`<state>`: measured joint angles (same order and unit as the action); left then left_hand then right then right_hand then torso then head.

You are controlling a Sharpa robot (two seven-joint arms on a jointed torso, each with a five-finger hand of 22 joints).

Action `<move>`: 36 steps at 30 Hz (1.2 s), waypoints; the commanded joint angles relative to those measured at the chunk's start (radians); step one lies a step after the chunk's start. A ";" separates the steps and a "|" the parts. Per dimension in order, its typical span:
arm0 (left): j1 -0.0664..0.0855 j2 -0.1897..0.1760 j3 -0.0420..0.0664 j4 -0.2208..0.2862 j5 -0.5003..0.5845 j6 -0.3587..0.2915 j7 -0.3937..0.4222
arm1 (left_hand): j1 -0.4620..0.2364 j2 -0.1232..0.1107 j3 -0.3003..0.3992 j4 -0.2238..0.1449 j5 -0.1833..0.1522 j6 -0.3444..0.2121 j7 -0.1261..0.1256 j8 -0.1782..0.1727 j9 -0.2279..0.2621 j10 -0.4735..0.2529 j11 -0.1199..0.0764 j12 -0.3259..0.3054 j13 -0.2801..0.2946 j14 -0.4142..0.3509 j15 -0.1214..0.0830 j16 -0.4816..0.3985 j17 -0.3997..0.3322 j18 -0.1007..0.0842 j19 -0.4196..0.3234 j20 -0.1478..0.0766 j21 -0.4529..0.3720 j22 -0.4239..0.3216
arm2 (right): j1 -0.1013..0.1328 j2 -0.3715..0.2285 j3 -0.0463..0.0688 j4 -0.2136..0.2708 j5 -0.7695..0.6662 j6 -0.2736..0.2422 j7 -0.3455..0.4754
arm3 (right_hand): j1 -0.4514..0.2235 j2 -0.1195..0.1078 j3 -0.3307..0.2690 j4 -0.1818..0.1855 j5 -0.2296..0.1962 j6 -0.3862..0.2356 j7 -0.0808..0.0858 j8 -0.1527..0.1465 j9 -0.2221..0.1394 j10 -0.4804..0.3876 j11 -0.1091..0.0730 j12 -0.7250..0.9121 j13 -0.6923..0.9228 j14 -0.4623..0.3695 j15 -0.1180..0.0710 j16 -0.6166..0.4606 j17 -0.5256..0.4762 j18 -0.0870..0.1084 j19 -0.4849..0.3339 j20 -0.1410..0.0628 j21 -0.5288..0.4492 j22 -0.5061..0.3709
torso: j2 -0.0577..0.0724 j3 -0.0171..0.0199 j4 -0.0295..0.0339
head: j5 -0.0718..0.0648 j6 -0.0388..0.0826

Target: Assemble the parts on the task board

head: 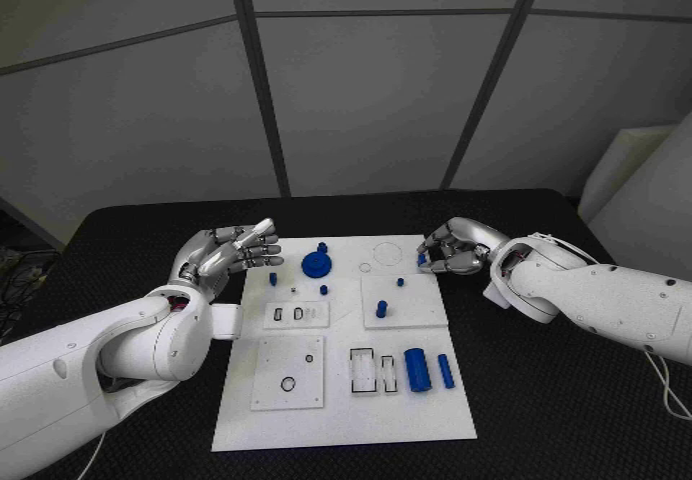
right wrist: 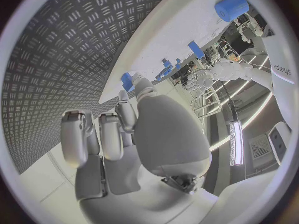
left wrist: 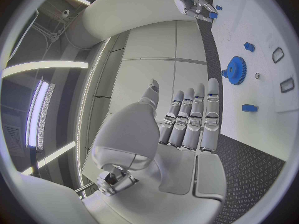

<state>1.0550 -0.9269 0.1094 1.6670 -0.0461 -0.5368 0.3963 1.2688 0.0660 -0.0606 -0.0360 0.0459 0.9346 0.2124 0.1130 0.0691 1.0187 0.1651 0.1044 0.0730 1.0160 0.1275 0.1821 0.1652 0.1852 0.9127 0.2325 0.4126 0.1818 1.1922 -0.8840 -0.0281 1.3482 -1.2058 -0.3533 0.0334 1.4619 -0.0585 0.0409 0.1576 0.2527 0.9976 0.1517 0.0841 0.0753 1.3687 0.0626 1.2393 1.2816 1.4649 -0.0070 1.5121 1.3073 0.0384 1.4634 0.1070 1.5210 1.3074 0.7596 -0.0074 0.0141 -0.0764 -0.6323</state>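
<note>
The white task board lies mid-table. On it are a blue gear, a large blue cylinder, a thin blue rod, an upright blue peg and several small blue pieces. My left hand hovers at the board's far left edge, fingers straight and apart, holding nothing. My right hand is at the board's far right edge, fingers curled, pinching a small blue part at its fingertips.
Raised white plates with slots and holes sit on the board's near half. Black table surrounds the board. A white panel leans at the back right.
</note>
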 commanded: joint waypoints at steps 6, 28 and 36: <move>0.001 0.001 0.001 0.000 -0.008 0.008 0.003 | 0.003 0.008 -0.007 -0.002 0.002 0.005 0.003 -0.002 0.000 0.005 0.004 0.001 0.001 0.005 0.001 -0.006 0.001 -0.005 -0.009 -0.001 -0.004 -0.002 | 0.001 0.005 0.000 -0.007 -0.013 0.017 -0.007 | 0.004 0.015 0.010 0.000 -0.002 0.016 -0.003 0.008 0.001 0.012 -0.001 0.012 0.009 0.082 -0.002 0.002 0.156 -0.012 0.027 -0.003 0.002 0.156 | 0.000 0.0001 -0.0003 | 0.000 -0.003; 0.001 -0.001 0.001 0.001 -0.008 0.007 0.003 | 0.003 0.008 -0.007 -0.003 0.002 0.004 0.003 -0.003 0.000 0.004 0.004 0.000 0.001 0.004 0.001 -0.006 0.001 -0.005 -0.010 -0.001 -0.005 -0.002 | 0.001 0.017 0.000 -0.010 -0.024 0.016 -0.010 | 0.019 0.045 0.041 -0.008 -0.001 0.084 -0.027 0.033 0.008 0.029 -0.021 0.036 0.031 0.084 -0.017 0.006 0.164 -0.015 0.037 -0.015 0.008 0.169 | -0.001 -0.0001 0.0001 | -0.002 -0.010; 0.001 -0.001 0.001 0.002 -0.008 0.007 0.003 | 0.003 0.008 -0.007 -0.003 0.002 0.004 0.003 -0.003 0.000 0.004 0.004 0.000 0.001 0.004 0.001 -0.006 0.001 -0.005 -0.010 -0.001 -0.005 -0.002 | 0.000 0.014 0.000 0.002 -0.025 -0.054 -0.002 | 0.038 0.073 0.081 -0.020 -0.031 0.108 -0.040 0.043 0.010 0.036 -0.033 0.041 0.037 0.086 -0.029 0.010 0.171 -0.018 0.047 -0.027 0.014 0.182 | -0.001 0.0006 -0.0012 | -0.001 -0.011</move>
<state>1.0548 -0.9281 0.1094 1.6670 -0.0462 -0.5371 0.3949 1.2688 0.0660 -0.0634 -0.0388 0.0459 0.9346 0.2125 0.1130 0.0689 1.0187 0.1651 0.1044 0.0729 1.0160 0.1275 0.1822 0.1651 0.1852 0.9090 0.2288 0.4126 0.1809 1.1912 -0.8692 -0.0281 1.3451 -1.2247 -0.3548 0.0231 1.4856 -0.0114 0.1158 0.1382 0.2197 1.0906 0.1192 0.1210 0.0797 1.3960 0.0422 1.2782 1.3107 1.4669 -0.0272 1.5160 1.3079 0.0384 1.4690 0.0870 1.5295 1.3073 0.7590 -0.0072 0.0138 -0.0782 -0.6426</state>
